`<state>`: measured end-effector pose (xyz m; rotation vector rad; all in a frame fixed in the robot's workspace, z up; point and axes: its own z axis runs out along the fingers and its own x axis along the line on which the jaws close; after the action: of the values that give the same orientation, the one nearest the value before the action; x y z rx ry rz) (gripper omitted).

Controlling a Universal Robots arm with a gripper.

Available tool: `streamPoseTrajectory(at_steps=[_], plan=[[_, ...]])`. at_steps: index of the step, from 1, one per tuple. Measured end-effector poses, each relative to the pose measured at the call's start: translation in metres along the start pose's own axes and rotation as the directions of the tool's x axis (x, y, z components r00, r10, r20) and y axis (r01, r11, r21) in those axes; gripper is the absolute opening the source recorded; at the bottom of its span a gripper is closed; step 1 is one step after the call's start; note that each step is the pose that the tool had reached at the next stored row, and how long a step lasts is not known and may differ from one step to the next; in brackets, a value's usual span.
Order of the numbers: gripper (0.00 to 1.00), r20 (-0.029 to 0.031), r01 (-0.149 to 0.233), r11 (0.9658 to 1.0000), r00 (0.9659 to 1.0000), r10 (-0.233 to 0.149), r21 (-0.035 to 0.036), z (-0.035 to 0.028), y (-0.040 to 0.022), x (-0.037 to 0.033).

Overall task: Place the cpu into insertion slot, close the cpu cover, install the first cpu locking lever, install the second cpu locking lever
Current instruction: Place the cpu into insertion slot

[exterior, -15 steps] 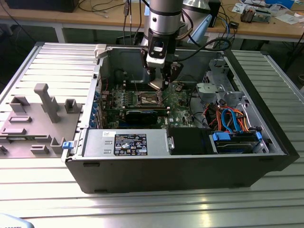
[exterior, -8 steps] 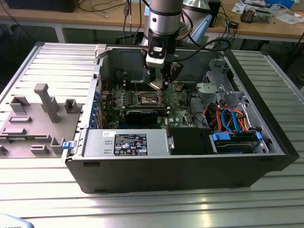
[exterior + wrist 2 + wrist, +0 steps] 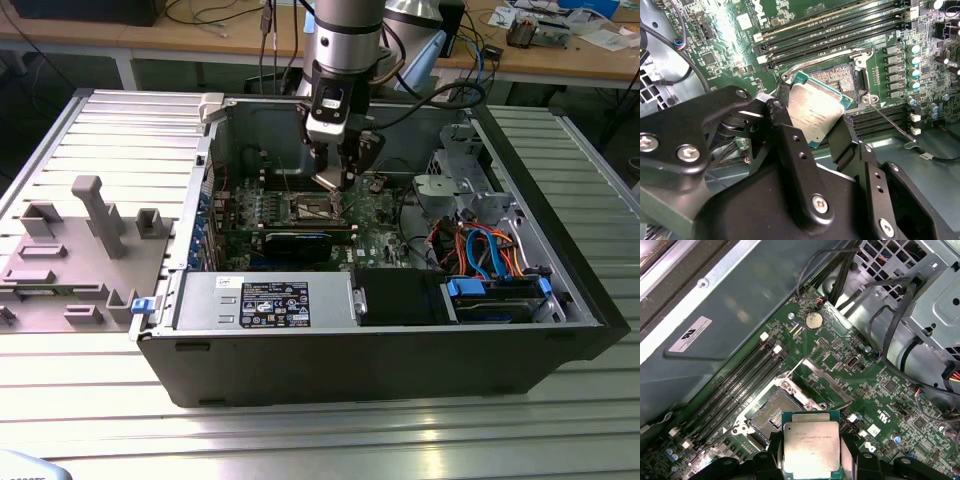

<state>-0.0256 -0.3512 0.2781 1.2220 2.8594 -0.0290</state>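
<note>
My gripper (image 3: 335,178) hangs inside the open computer case (image 3: 560,300), shut on the cpu (image 3: 329,181). The cpu (image 3: 817,110) is a flat silvery square with a green edge, pinched at two opposite edges by the black fingers (image 3: 790,145). It hovers tilted just above the insertion slot (image 3: 837,77), overlapping one corner of it. In the first wrist view the cpu (image 3: 811,447) sits between the fingertips of the gripper (image 3: 811,462), with the bare insertion slot (image 3: 771,416) just beyond it. The cpu cover (image 3: 805,392) stands swung open beside the slot. A thin lever wire (image 3: 890,120) sticks out near the socket.
Long memory slots (image 3: 840,30) flank the socket. A black graphics card (image 3: 295,243) lies in front of it, with the power supply (image 3: 265,300) nearer still. A drive cage with coloured cables (image 3: 490,260) fills the exterior view's right. A grey fixture tray (image 3: 70,250) sits outside the case.
</note>
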Motion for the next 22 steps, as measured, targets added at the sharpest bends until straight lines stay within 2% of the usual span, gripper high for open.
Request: streamPoseTrajectory(at_steps=[3, 5, 22], plan=[[0.55, 0.0066, -0.008, 0.9999, 0.9999, 0.008, 0.0068, 0.0003, 0.0000, 0.0000], [0.55, 0.0087, -0.011, 0.9999, 0.9999, 0.011, 0.0089, 0.0006, 0.0000, 0.0000], [0.55, 0.0105, -0.041, 0.9991, 0.9991, 0.041, 0.0117, 0.0020, 0.0004, 0.0004]])
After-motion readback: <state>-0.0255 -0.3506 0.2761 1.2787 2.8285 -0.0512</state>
